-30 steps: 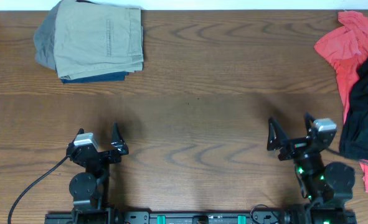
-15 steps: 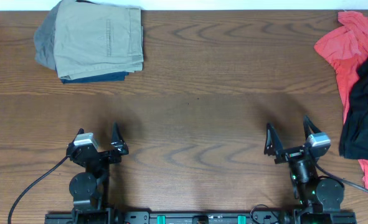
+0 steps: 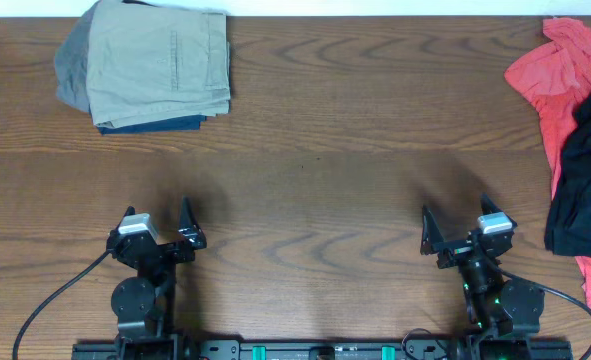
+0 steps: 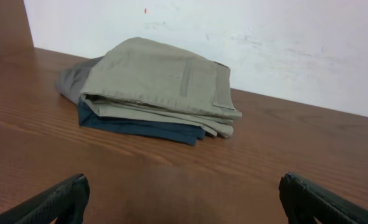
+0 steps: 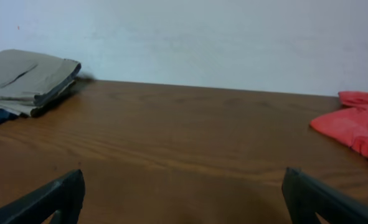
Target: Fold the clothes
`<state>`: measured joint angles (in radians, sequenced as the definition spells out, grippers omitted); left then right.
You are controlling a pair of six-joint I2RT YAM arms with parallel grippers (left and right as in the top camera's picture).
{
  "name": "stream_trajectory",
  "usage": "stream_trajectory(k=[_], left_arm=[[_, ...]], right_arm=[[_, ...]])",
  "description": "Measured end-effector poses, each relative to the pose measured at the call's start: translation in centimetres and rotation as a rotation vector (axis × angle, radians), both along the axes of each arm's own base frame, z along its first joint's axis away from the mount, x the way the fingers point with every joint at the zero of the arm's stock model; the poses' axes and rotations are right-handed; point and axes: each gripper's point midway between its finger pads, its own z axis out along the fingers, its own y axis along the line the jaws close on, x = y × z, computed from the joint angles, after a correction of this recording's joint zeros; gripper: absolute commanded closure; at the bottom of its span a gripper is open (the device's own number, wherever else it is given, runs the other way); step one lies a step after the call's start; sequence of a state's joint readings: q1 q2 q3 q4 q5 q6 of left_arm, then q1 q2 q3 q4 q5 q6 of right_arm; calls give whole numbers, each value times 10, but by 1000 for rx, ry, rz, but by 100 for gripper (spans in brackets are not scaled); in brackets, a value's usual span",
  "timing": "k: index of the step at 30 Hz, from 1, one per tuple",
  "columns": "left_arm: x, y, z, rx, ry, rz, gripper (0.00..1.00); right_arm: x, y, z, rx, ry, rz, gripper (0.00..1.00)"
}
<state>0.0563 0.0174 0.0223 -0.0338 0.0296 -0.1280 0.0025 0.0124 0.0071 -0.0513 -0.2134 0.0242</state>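
The shorts (image 3: 160, 62) lie folded on a navy garment (image 3: 170, 124), far left; a red shirt (image 3: 547, 75) lies far right. The left gripper (image 3: 157, 212) and right gripper (image 3: 455, 210) stand spread wide, empty.

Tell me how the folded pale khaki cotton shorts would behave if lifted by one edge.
The folded pale khaki cotton shorts would probably flop and unfold: their stacked layers lie loose. Pushed, they would likely drag the dark navy folded garment beneath them. Being flat, they should not roll.

Right gripper (image 3: 453, 208), drawn back toward the near edge of the table (image 3: 315, 150), shifted slightly left, now farther from the red shirt (image 3: 550, 75).
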Motion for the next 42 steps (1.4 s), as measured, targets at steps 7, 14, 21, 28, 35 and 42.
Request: stream_trajectory(k=[7,14,21,28,35,42], left_arm=[[0,0,0,2,0,-1,2],[0,0,0,2,0,-1,2],[0,0,0,2,0,-1,2],[0,0,0,2,0,-1,2],[0,0,0,2,0,-1,2],[0,0,0,2,0,-1,2]], right_arm=[[0,0,0,-14,-3,0,1],[0,0,0,-14,-3,0,1],[0,0,0,-14,-3,0,1],[0,0,0,-14,-3,0,1],[0,0,0,-14,-3,0,1],[0,0,0,-14,-3,0,1]])
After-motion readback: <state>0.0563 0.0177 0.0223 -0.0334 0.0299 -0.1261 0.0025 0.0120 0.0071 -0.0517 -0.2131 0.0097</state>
